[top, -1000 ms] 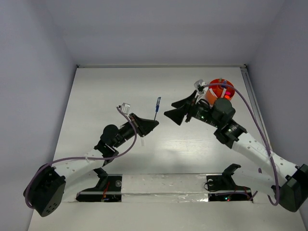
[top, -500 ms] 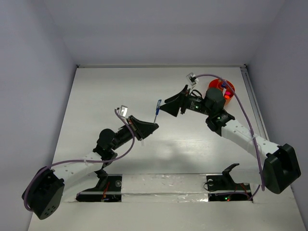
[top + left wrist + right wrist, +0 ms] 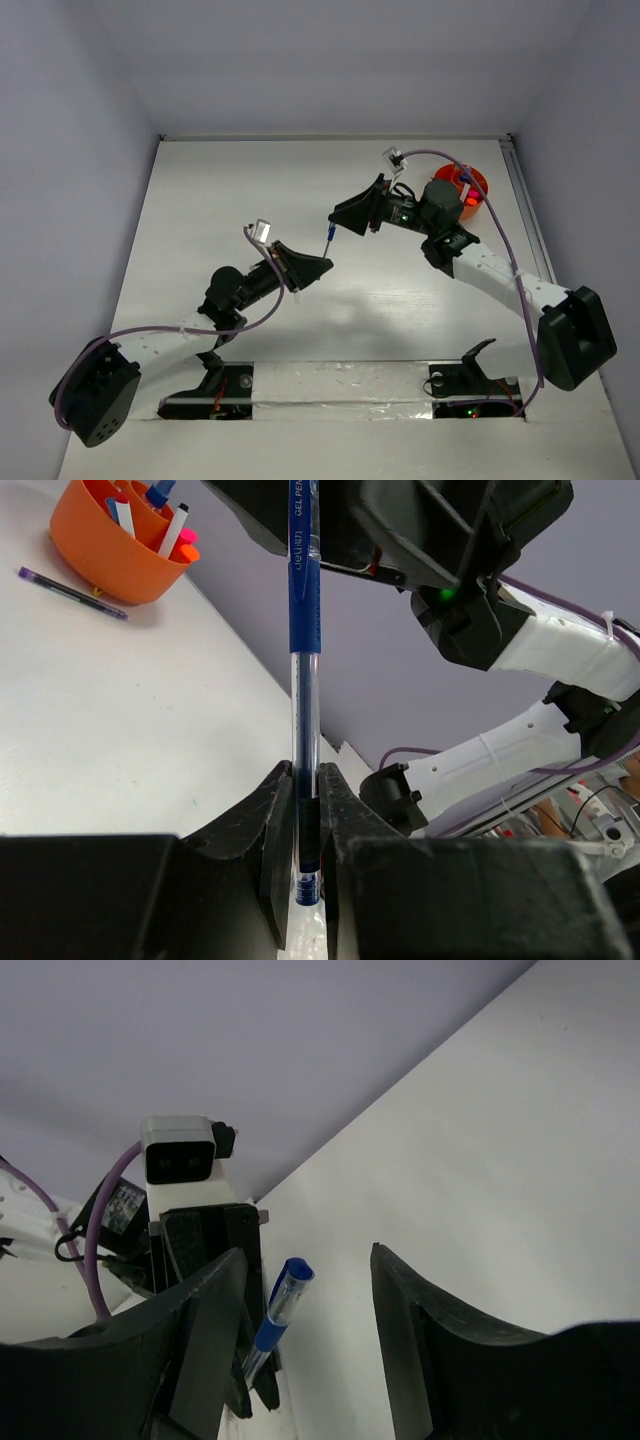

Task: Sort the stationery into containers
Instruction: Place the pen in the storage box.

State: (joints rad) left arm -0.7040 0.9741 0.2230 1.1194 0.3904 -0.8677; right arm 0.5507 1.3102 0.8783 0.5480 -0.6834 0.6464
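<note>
Two arms meet at one blue pen (image 3: 303, 600).
The left jaws are squeezed tight on the pen's low end and hold it upright over the middle of the bench (image 3: 220, 200). The right jaws stand open around its top. The orange cup (image 3: 100, 560) sits near the far right corner.

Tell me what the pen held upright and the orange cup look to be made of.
Pen: clear, glossy plastic barrel, since the ink tube shows through it; the blue grip sleeve looks matte, probably rubber. Orange cup: likely moulded plastic, smooth with a slight sheen, one even colour across wall and dividers.
</note>
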